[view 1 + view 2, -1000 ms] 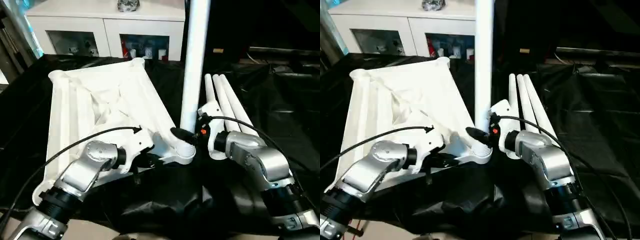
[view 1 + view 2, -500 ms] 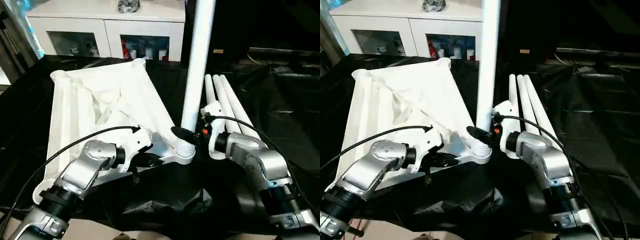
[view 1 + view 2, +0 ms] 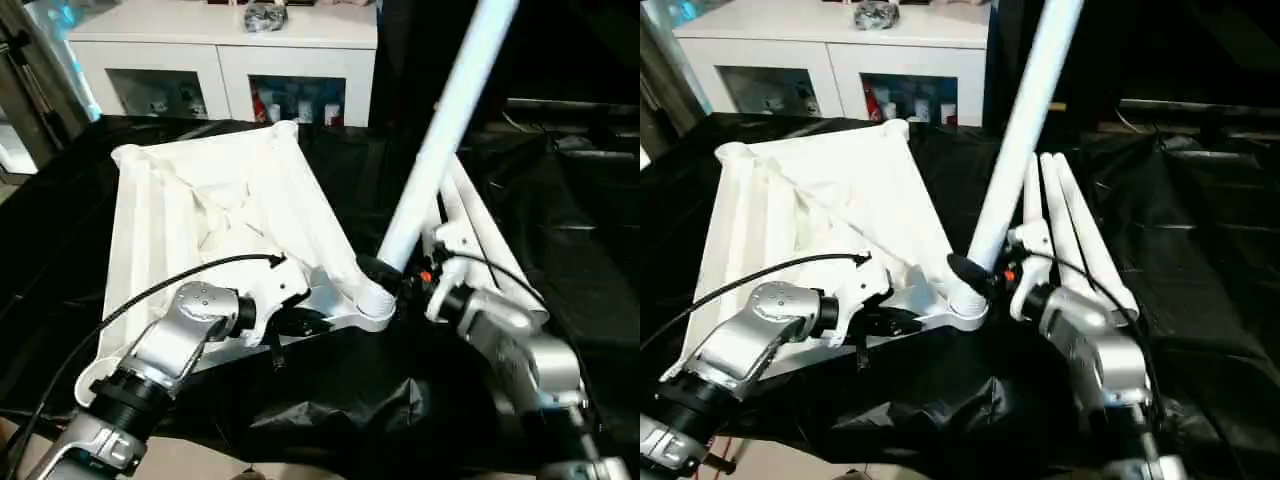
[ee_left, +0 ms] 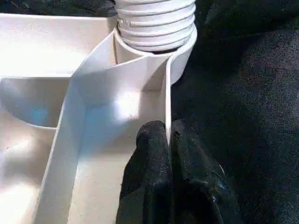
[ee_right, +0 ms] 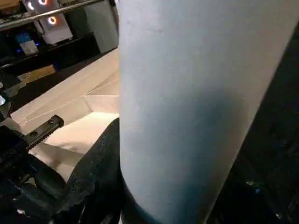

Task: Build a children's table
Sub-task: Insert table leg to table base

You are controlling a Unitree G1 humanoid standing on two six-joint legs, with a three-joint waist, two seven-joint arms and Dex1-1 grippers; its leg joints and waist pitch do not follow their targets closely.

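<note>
Tabletop (image 3: 220,210): one, white, lying underside up on the black-draped table (image 3: 560,290); you see its ribs and round corner sockets.
Near socket (image 4: 156,28): the corner nearest you on the right side; a leg's ribbed end sits in it.
Held leg (image 3: 440,140): one white tube, its foot at that socket, leaning up and away toward your right, not upright.
Spare legs (image 3: 1070,225): three white tubes, side by side on the table just right of the tabletop, running away from you. Total legs counted: four.
Left gripper (image 4: 169,154): jaws pinching the tabletop's thin edge wall just short of the near socket, one black finger (image 4: 149,158) on the inner side, the other on the outer side.
Right gripper (image 3: 385,272): jaws clamped around the held leg low down, just above the socket; one black finger (image 5: 100,163) wraps the tube's side.
Cables: one black cable (image 3: 150,290) arcs over each forearm; two in all.
Cabinet (image 3: 230,60): one, white with glass doors, beyond the table's far edge; a small grey object (image 3: 265,15) on top, too small to tell what.
</note>
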